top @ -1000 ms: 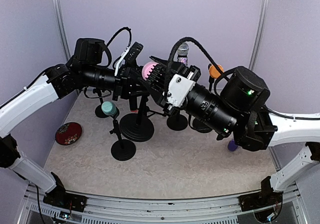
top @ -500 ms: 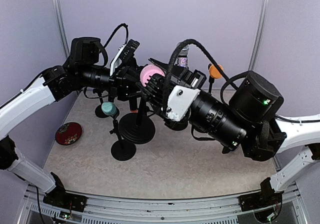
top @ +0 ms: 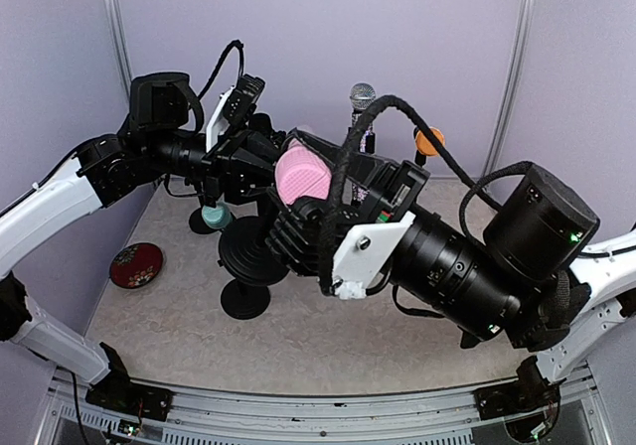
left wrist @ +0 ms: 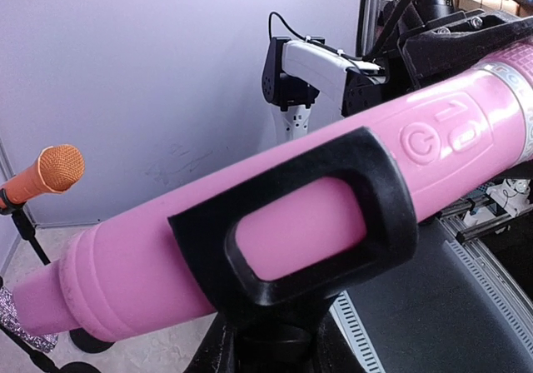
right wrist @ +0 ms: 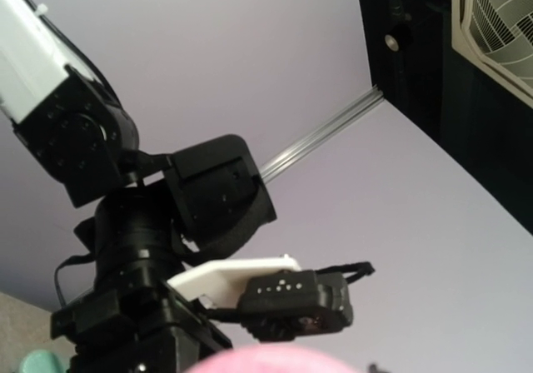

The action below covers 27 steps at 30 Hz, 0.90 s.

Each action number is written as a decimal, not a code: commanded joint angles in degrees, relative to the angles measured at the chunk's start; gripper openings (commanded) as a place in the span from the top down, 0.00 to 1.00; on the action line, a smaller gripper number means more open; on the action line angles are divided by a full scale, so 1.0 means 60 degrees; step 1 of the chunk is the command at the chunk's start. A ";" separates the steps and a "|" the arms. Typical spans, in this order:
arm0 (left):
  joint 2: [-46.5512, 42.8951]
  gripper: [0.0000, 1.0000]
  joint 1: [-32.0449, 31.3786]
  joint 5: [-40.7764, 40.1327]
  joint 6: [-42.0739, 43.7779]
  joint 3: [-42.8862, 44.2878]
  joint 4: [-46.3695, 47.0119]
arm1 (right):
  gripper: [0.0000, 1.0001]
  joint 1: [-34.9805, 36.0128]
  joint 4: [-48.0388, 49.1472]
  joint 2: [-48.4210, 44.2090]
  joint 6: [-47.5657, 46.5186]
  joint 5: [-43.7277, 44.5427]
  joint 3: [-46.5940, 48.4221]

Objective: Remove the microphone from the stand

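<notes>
Pink smooth plastic is probably making the microphone (left wrist: 275, 223) light, stiff and slippery; the right gripper (top: 294, 195) is clamping its head end, while the left gripper seems to hold the stand just below the clip.

Lilac walls (top: 318, 28), metal corner posts (top: 524, 38), speckled tabletop (top: 328, 351)

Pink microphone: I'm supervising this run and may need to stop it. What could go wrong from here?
1. The pink microphone lies through the black clip. A pull by the right end effector, which seems to grip its head end, could drag or tip the stand.
2. The teal microphone stands close beside that stand, so a swinging stand could knock it over.
</notes>
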 commanded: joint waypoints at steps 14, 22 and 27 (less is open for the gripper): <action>0.0428 1.00 0.0826 -0.2489 -0.0775 -0.0278 -0.0559 | 1.00 0.1815 0.2268 -0.0431 -0.0926 -0.1589 0.1212; 0.0321 1.00 0.0866 -0.2374 -0.0752 -0.0257 -0.0558 | 1.00 0.1839 0.2172 -0.0416 -0.0849 -0.1368 0.1289; 0.0330 1.00 0.0931 -0.2347 -0.0782 -0.0255 -0.0508 | 1.00 0.1843 0.2263 -0.0469 -0.0875 -0.1072 0.1168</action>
